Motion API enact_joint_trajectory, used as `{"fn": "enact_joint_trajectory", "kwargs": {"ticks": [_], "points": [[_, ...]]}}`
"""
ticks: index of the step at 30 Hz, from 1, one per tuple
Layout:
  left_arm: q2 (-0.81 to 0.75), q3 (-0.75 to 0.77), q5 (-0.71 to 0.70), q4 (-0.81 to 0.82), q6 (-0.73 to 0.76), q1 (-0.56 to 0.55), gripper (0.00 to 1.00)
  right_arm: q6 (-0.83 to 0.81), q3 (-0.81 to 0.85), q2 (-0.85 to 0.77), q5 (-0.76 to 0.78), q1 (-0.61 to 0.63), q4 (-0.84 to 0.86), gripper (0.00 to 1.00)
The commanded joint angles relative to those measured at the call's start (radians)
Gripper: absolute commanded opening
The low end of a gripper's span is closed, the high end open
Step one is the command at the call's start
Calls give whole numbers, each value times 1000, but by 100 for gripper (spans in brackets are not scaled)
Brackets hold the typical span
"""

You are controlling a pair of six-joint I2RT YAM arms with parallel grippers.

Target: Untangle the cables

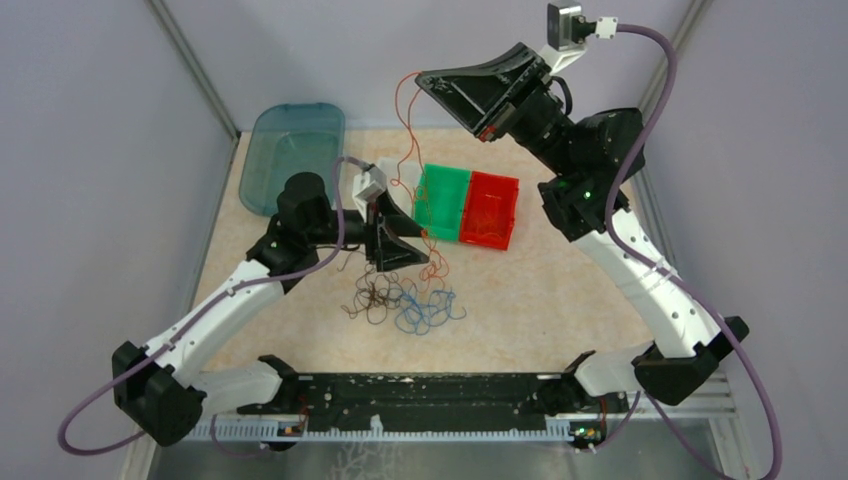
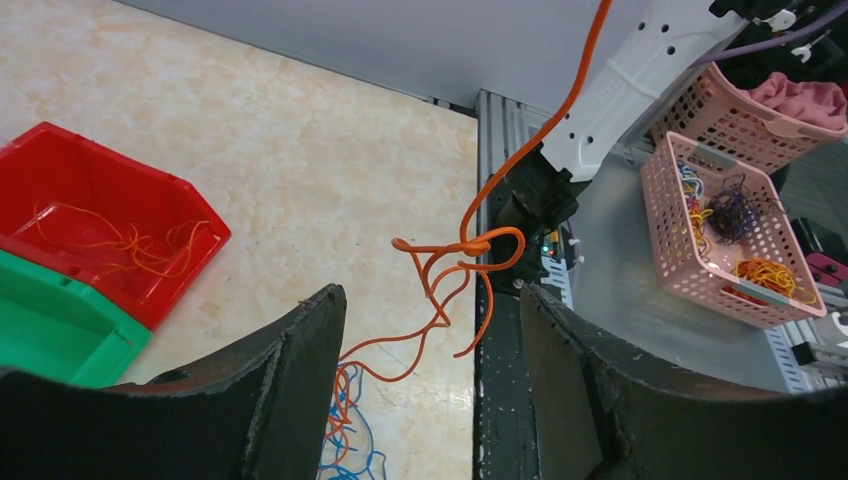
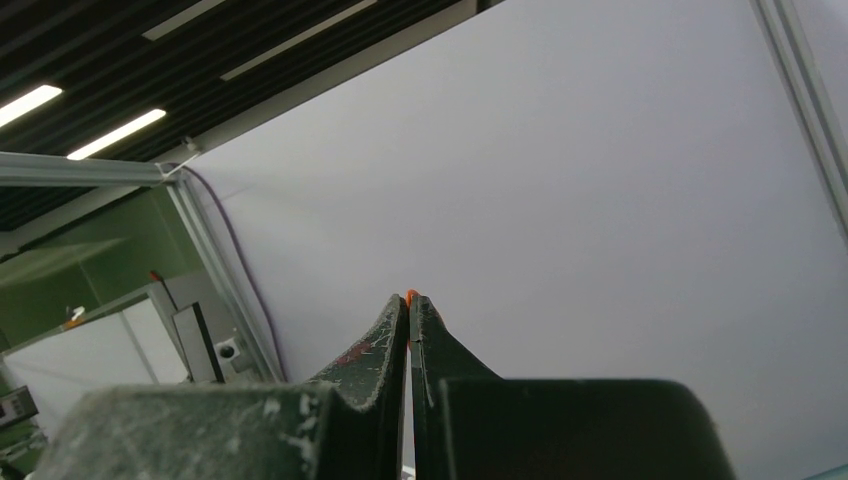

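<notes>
The cables lie tangled on the table: dark brown loops (image 1: 375, 296) beside blue ones (image 1: 430, 312). An orange cable (image 1: 404, 140) rises from the heap up to my right gripper (image 1: 422, 78), which is raised high and shut on its end; the orange tip (image 3: 410, 296) shows between the closed fingertips of my right gripper (image 3: 409, 302). My left gripper (image 1: 404, 246) hovers well above the heap, open. In the left wrist view the orange cable's knot (image 2: 470, 250) hangs ahead of my left gripper (image 2: 430, 300), touching neither finger, with blue cables (image 2: 350, 440) below.
A green bin (image 1: 444, 203) and a red bin (image 1: 488, 210) stand joined behind the heap; the red bin (image 2: 100, 230) holds thin orange wires. A teal translucent tray (image 1: 293, 155) leans at the back left. Pink baskets (image 2: 720, 220) sit beyond the table edge.
</notes>
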Motion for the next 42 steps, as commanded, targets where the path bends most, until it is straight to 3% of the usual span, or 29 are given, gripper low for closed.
{"fn": "enact_joint_trajectory", "kwargs": {"ticks": [1,9,14,20,30,36,42], "points": [[9,36,60,58,-42,7,68,-4,32,4,-12,14,40,0],[28,38,32,94,-66,15,54,1,35,8,-23,17,44,0],[44,44,36,104,-66,16,34,-1,42,6,-26,18,38,0],[28,40,11,56,-7,19,1,-28,39,-5,-23,17,23,0],[-48,-25,-117,-231,318,39,0,-294,144,-69,52,8,-234,0],[-81,-44,-252,-362,439,85,0,-519,161,-143,229,-7,-438,0],[-146,-103,-347,-407,571,122,0,-702,165,-213,410,-11,-522,0]]}}
